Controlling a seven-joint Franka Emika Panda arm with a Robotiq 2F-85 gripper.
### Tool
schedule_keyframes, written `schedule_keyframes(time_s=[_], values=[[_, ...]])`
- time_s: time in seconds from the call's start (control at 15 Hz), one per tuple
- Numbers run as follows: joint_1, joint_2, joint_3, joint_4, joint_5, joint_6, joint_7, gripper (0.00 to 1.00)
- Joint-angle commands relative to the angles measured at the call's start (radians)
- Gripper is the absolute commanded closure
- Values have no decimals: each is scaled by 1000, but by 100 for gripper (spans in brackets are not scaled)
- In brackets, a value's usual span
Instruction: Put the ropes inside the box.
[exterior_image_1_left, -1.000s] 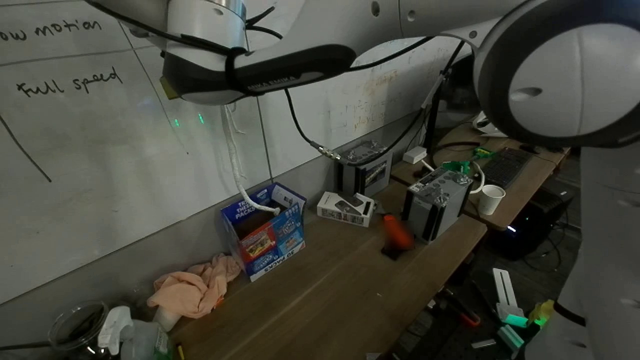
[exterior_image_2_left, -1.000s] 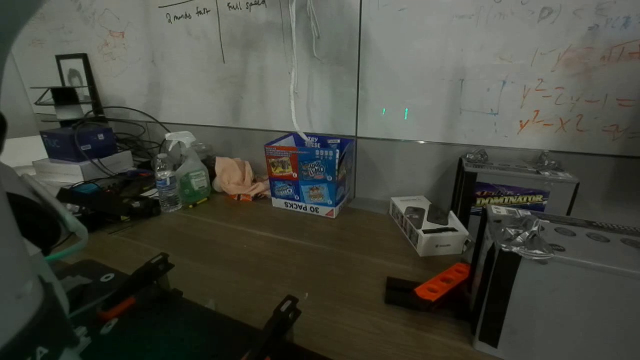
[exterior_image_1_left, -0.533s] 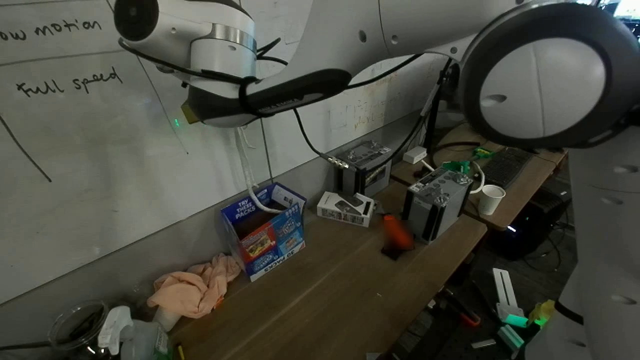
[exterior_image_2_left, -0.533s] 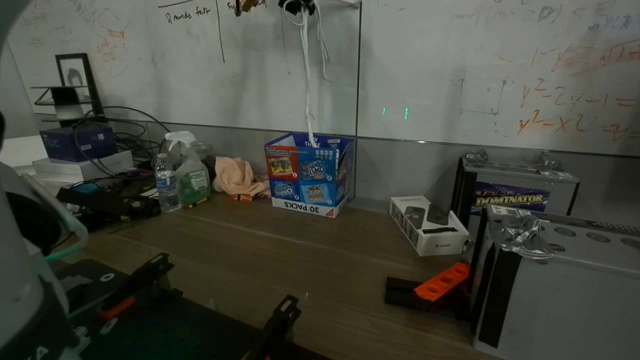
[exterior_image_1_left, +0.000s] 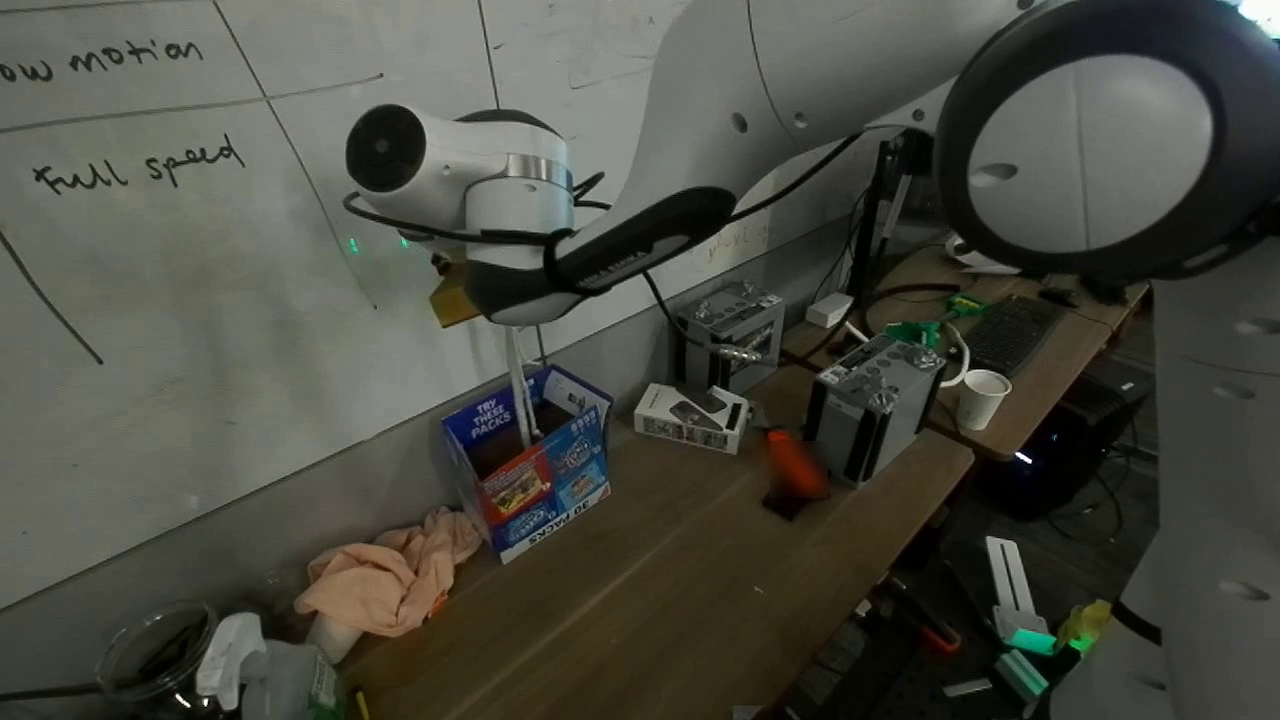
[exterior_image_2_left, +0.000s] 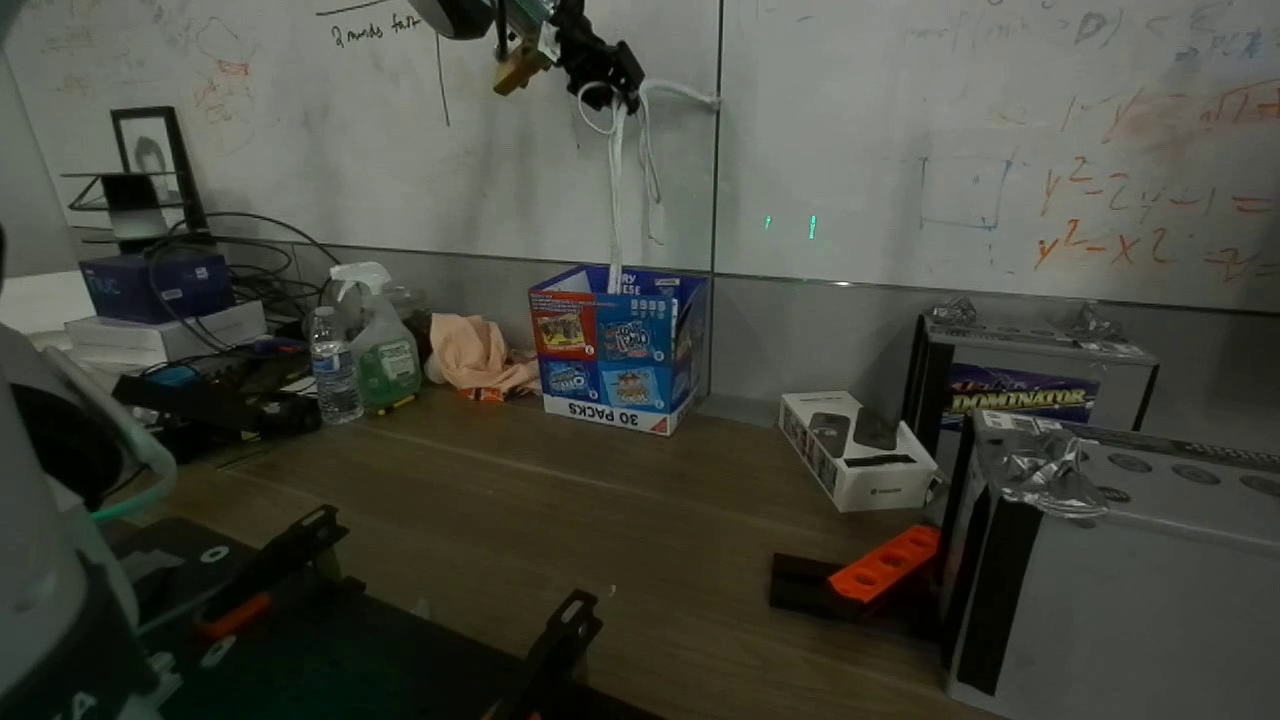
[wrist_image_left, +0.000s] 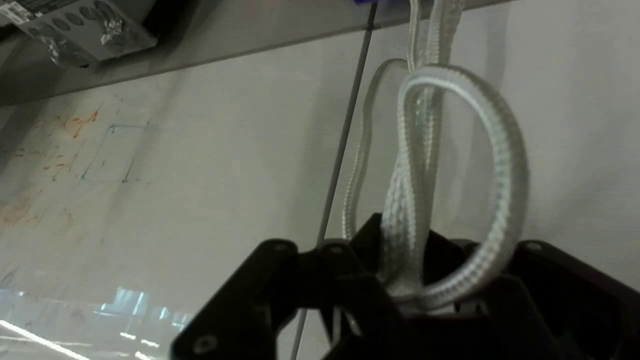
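The white braided rope (exterior_image_2_left: 615, 200) hangs in loops from my gripper (exterior_image_2_left: 622, 95) and also shows in an exterior view (exterior_image_1_left: 520, 390). My gripper is above the box, shut on the rope; in the wrist view the fingers (wrist_image_left: 405, 245) pinch it and a loop curls out to the side. The blue and red cardboard box (exterior_image_2_left: 620, 350) stands open-topped against the wall; it also shows in an exterior view (exterior_image_1_left: 545, 490). The rope's lower end reaches inside the box's opening. Shorter strands hang beside it above the rim. The forearm hides the gripper in an exterior view.
A peach cloth (exterior_image_1_left: 395, 580) lies beside the box. A spray bottle (exterior_image_2_left: 385, 350) and water bottle (exterior_image_2_left: 333, 370) stand further along. On the box's other side are a white carton (exterior_image_2_left: 855, 450), an orange and black tool (exterior_image_2_left: 885, 565) and grey battery-like units (exterior_image_2_left: 1110, 580). A whiteboard (exterior_image_2_left: 850, 150) rises behind.
The arm and gripper have come down toward the box. The rope has gone lower with them, and its end now hangs nearly straight down into the box's opening.
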Motion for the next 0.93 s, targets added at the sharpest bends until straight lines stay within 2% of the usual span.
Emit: schedule_keyframes(time_s=[0.0,0.53,0.87], values=[[-8,-65,-19,-131,19,73,5,95],[18,-22,-8,-207,34,68,-2,95],[23,27,1,-204,104,74,-36,95]])
